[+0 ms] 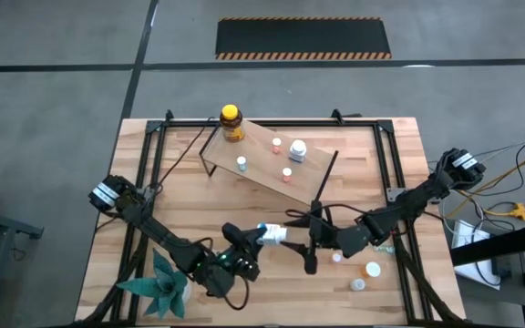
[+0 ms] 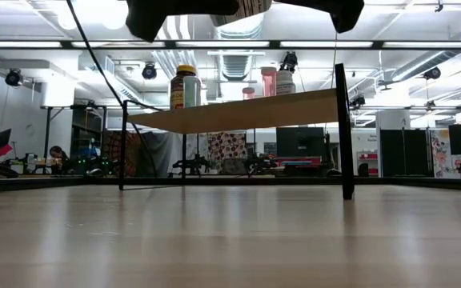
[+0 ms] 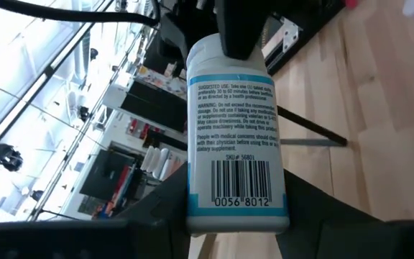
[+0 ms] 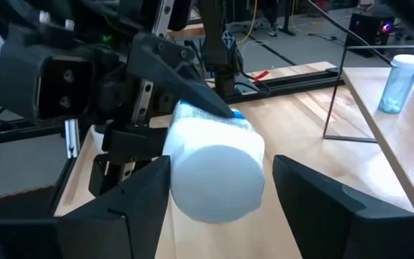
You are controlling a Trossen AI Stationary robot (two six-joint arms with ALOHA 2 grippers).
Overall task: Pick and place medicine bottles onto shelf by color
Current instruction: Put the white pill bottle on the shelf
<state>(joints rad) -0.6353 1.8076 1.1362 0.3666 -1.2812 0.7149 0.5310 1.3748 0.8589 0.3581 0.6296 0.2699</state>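
Observation:
A white medicine bottle [image 1: 271, 234] with a teal-edged printed label [image 3: 234, 108] hangs level over the table's near middle. My left gripper [image 1: 254, 240] is shut on its bottom end. My right gripper [image 4: 221, 208] faces it from the table's right side, open. Its fingers stand on either side of the white cap end [image 4: 218, 180], and I cannot tell whether one touches. Beyond them stands the shelf [image 1: 264, 157], bearing an amber bottle [image 1: 231, 123] and several small bottles [image 1: 297, 150]. My left gripper pinches the bottle's bottom end [image 3: 237, 213] between its two fingers [image 4: 192, 90], coming level from the table's left side and lying along the bottle. The bottle is lifted clear of the table, lying level with its cap end toward the right gripper.
Three small bottles [image 1: 358, 284] stand loose on the table near the right front, under my right arm. A green paper plant [image 1: 162, 284] sits at the near left. The shelf's black leg [image 1: 322, 187] stands just beyond the two grippers.

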